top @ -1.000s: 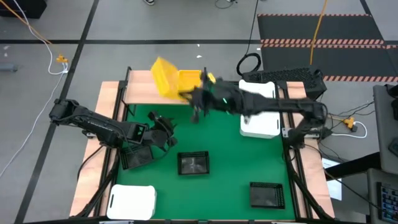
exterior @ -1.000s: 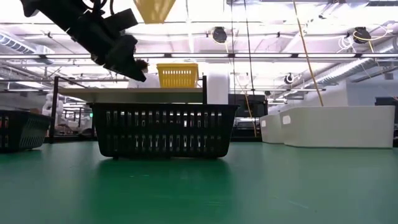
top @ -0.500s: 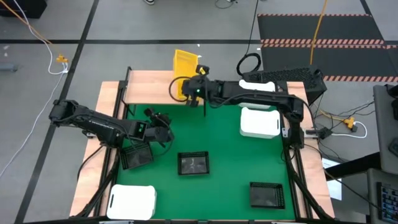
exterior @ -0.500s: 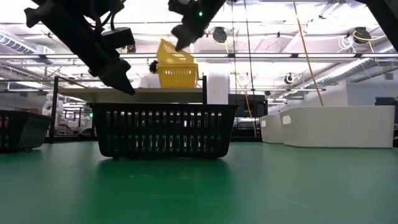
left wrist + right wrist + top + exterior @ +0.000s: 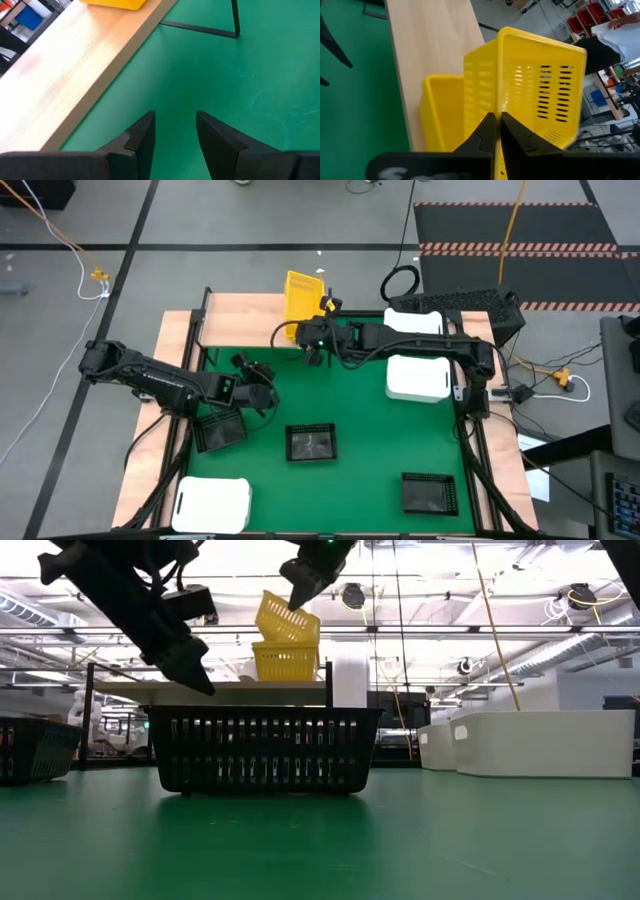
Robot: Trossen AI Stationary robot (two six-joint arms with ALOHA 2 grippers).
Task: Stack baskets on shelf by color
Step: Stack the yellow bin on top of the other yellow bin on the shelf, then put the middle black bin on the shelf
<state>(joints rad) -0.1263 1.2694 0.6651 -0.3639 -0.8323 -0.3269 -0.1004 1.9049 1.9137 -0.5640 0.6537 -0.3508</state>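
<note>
My right gripper point(image 5: 310, 326) is shut on a yellow basket point(image 5: 303, 293) and holds it tilted just above a second yellow basket point(image 5: 285, 661), which stands on the light-wood shelf point(image 5: 240, 320). The right wrist view shows both: the held basket point(image 5: 540, 85) and the one on the shelf point(image 5: 440, 112). My left gripper point(image 5: 256, 374) hovers open over the green mat near the shelf's near edge, beside a black basket point(image 5: 218, 430). In the left wrist view its fingers point(image 5: 175, 120) hold nothing. My right gripper pinches a thin wall edge point(image 5: 498, 102) of the yellow basket between its two fingers point(image 5: 485, 127). It comes slanting down from the table's right side. The basket is lifted clear and tilted, its lower corner point(image 5: 262, 635) close above the shelf basket; whether they touch I cannot tell.
Black baskets lie on the mat at the centre point(image 5: 311, 443), near right point(image 5: 430, 493) and left. White baskets sit at the right point(image 5: 417, 378), far right point(image 5: 415, 323) and near left point(image 5: 212, 505). The shelf's left part is bare wood.
My right gripper has swung the yellow basket from over the shelf's middle toward the right and lowered it until it hangs tilted over the yellow basket on the shelf. My left gripper has shifted a little toward the far edge, then kept still.
</note>
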